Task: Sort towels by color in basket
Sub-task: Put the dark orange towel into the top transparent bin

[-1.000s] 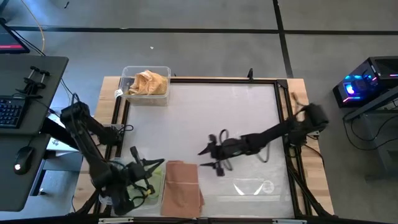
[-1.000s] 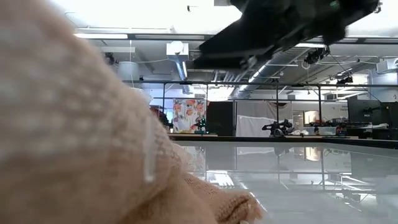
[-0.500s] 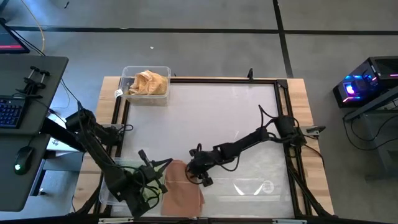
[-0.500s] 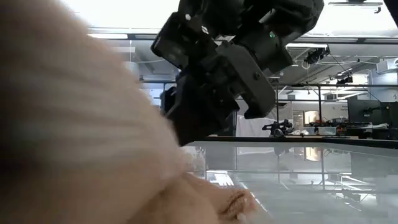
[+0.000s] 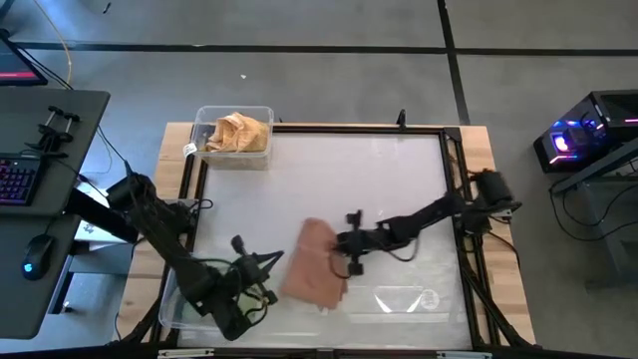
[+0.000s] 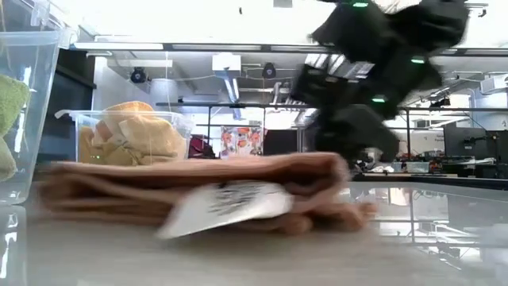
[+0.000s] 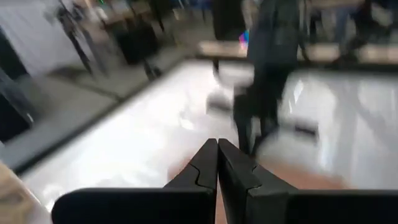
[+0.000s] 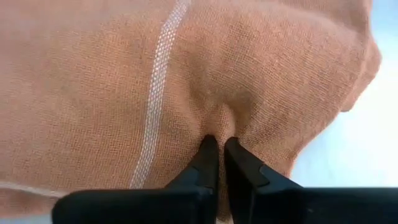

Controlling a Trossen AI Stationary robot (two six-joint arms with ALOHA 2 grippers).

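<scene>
- Right gripper (image 5: 344, 246): near the middle of the table (image 5: 399, 179), at the right edge of the salmon towel (image 5: 314, 264). Right wrist view shows its fingers (image 8: 208, 155) pinched together on a fold of the cloth (image 8: 155, 81); a pale woven stripe runs across the fabric.
- Salmon towel: folded, lying flat on the glossy white table surface, slightly toward the front and left of centre. In the low view it sits as a flat stack (image 6: 198, 191) with a white tag (image 6: 226, 206) hanging off its near edge.
- Left gripper (image 5: 261, 267): just beside the towel's left edge, at the front left of the table. Left wrist view shows its fingers (image 7: 205, 168) closed against each other with nothing between them.
- Clear bin (image 5: 261, 112) at the back left corner of the table holds a crumpled mustard towel (image 5: 237, 130).
- Second clear bin (image 5: 171, 304) at the front left, under the left arm; low view shows a green towel (image 6: 9, 103) inside it (image 6: 36, 87).
</scene>
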